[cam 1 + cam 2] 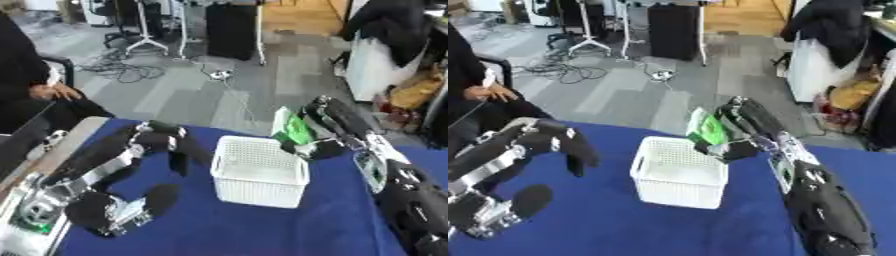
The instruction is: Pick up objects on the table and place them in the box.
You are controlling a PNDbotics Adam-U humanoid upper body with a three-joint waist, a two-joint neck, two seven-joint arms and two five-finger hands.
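The right hand [325,131] is curled around a green and white packet [291,129], its fingers and thumb closed on the lower part of it, and holds it upright just above the far right corner of the white plastic basket [260,171]; the packet's bottom edge sits at about the level of the basket's rim, and whether it touches the rim cannot be told. The black right arm runs back from there along the right edge of the tabletop toward the near right corner. The basket, a perforated white box with an open top, stands on the blue tablecloth [262,230] near the middle of the tabletop, closer to the far edge than the near one; nothing can be made out inside it. The left hand [577,148] hangs to the left of the basket, a little apart from it and clear of it, half open, with its fingers bent and their tips curling down toward the cloth, holding nothing. Its forearm, black with silver joints, slants down toward the near left corner of the tabletop. A dark rounded shape [160,197] shows beside that arm near the left edge; it is too unclear to name. Beyond the far edge of the table lies grey floor with cables and stand legs
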